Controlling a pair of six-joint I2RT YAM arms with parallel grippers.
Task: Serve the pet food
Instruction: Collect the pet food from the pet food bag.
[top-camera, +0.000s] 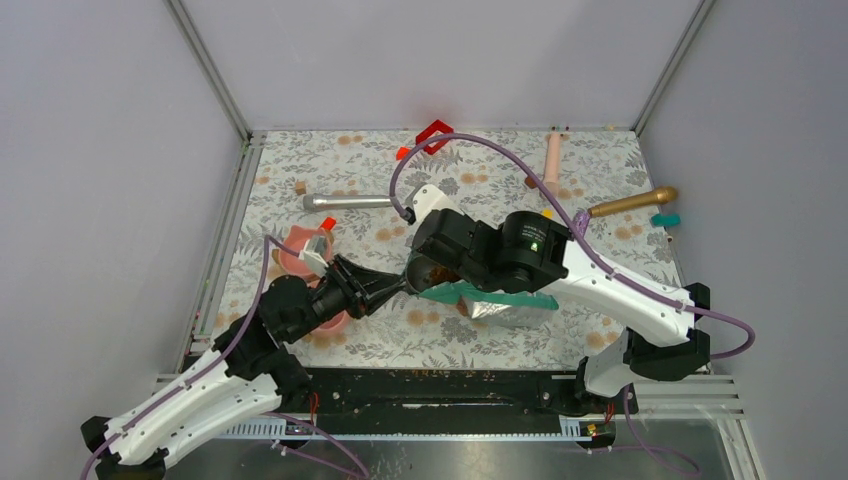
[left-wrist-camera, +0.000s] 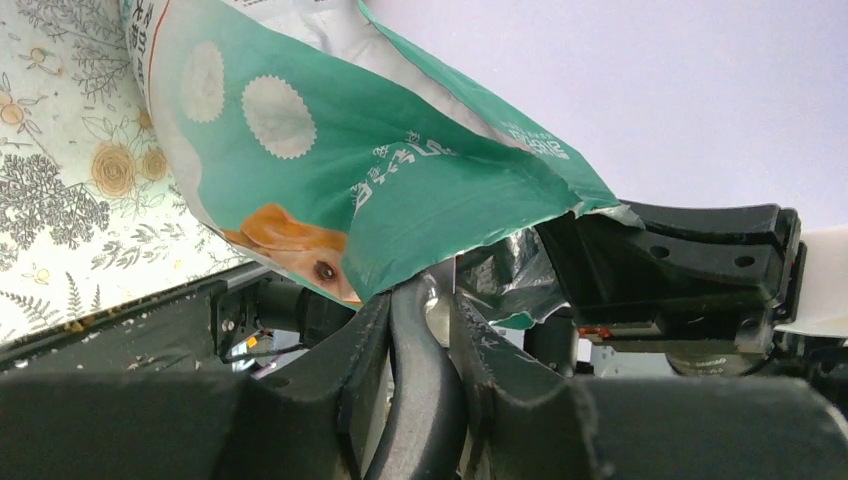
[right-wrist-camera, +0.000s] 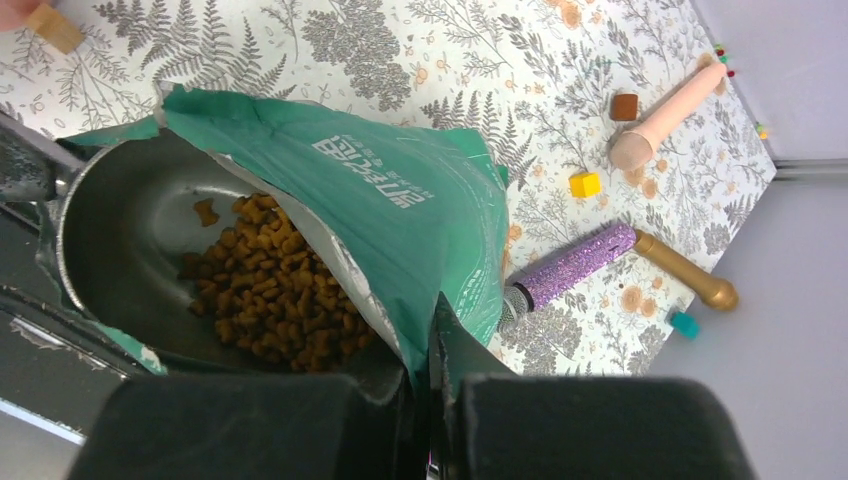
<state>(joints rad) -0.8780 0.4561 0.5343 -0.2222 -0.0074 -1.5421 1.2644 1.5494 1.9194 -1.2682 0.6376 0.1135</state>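
The pet food (right-wrist-camera: 270, 290) lies heaped in a scoop at the mouth of the open teal pouch (right-wrist-camera: 400, 200), just left of the right gripper (right-wrist-camera: 428, 350), whose jaws pinch the pouch's rim. The left gripper (left-wrist-camera: 432, 295) is clamped narrow on the scoop's handle.

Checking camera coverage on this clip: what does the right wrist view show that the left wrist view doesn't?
Only the right wrist: brown kibble in the scoop, a purple glitter rod and a yellow block. Only the left wrist: the dog's face printed on the pouch's outside. Both: the teal pouch, the floral cloth, and a gripper shut on something: right gripper on the pouch's edge, left gripper on the scoop's handle.
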